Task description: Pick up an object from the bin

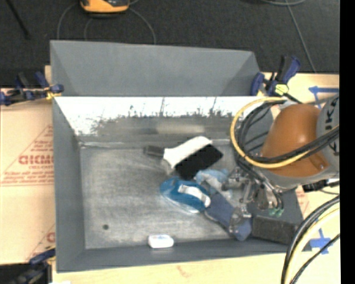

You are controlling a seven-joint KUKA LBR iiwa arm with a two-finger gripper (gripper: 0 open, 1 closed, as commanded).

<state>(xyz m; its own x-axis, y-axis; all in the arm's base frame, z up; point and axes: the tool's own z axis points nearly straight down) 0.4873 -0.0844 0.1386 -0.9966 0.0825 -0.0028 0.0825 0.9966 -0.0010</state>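
Observation:
My gripper (247,201) is low in the bin's right front part, under the arm's orange cover. Directly beneath and beside it lies a dark blue soft-looking piece (226,213) that runs towards the front wall. I cannot tell whether the gripper touches it. Left of that piece sits a blue and white see-through object (183,194). A dark grey foam block (276,227) lies just right of the gripper in the front right corner. Behind them rests a brush with a white body and black bristle pad (192,154).
A small white flat piece (161,241) lies alone by the front wall. The arm, its orange cover and yellow and black cables hang over the bin's right side. Bare bin floor stretches across the left half.

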